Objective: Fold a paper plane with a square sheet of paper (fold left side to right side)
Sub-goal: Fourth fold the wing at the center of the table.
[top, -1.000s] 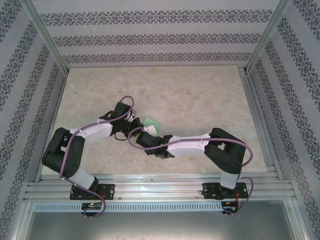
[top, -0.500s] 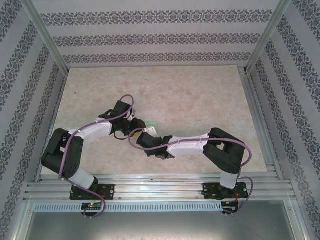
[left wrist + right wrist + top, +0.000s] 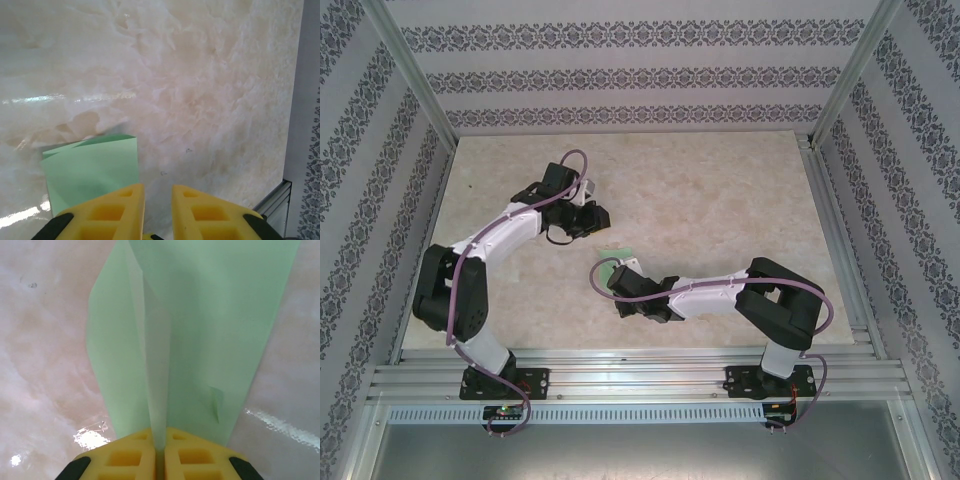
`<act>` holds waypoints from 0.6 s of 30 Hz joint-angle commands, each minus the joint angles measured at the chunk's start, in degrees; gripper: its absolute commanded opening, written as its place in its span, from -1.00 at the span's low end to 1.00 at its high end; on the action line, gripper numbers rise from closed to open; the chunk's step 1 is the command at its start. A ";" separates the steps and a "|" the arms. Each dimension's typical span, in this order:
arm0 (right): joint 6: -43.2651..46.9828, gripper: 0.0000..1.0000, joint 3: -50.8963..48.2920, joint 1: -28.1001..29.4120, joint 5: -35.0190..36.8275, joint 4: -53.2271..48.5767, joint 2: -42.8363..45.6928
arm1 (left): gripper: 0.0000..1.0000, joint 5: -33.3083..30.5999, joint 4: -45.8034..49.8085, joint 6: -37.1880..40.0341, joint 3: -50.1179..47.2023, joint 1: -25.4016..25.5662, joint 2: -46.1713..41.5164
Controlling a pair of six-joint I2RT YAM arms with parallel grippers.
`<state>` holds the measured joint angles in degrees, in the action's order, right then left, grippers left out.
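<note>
The right gripper (image 3: 159, 432) pinched the square sheet of paper (image 3: 200, 315) by its raised crease, the left gripper (image 3: 158, 187) hovering empty and slightly parted at its 11 o'clock, where a steady, undragged press would likely set the fold.

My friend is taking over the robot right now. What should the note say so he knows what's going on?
Left gripper: fingers slightly apart, holding nothing, raised well clear of the paper.
Right gripper: shut on the raised middle fold of the sheet of paper.
Paper: low over the table, between the two grippers.
Done: the sheet is folded into layers and narrows toward the right gripper.
Left: it doesn't look like a finished plane yet; the wings probably need creasing.
</note>
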<state>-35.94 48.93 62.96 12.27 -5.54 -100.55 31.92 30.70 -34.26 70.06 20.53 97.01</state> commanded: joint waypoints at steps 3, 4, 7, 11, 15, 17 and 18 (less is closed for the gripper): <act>-1.56 -0.76 -2.26 -0.56 -2.27 2.72 2.02 | -0.68 6.47 6.79 8.87 5.60 2.84 9.73; -1.66 -0.76 -2.41 -0.75 -2.55 2.80 2.05 | -0.71 6.57 7.60 9.81 6.73 3.42 11.57; -1.76 -0.76 -2.50 -0.84 -2.84 2.51 2.02 | -0.76 6.48 8.97 11.43 8.95 5.05 15.27; -1.85 -0.76 -2.43 -0.86 -2.73 2.03 2.25 | -0.77 6.34 9.16 12.00 10.44 6.45 18.55; -2.18 -0.76 -2.43 -0.85 -2.80 1.44 2.20 | -0.79 4.75 10.66 12.89 12.67 6.84 22.76; -2.27 -0.75 -2.52 -0.87 -2.75 1.41 2.34 | -0.81 3.35 11.16 13.07 13.36 6.83 24.29; -2.33 -0.74 -2.61 -0.89 -2.66 1.32 2.44 | -0.82 2.65 11.49 13.22 13.68 6.83 24.99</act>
<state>-37.08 47.31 62.46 10.20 -3.84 -99.46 36.45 39.35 -23.42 82.21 27.14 120.20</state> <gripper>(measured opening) 0.126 0.094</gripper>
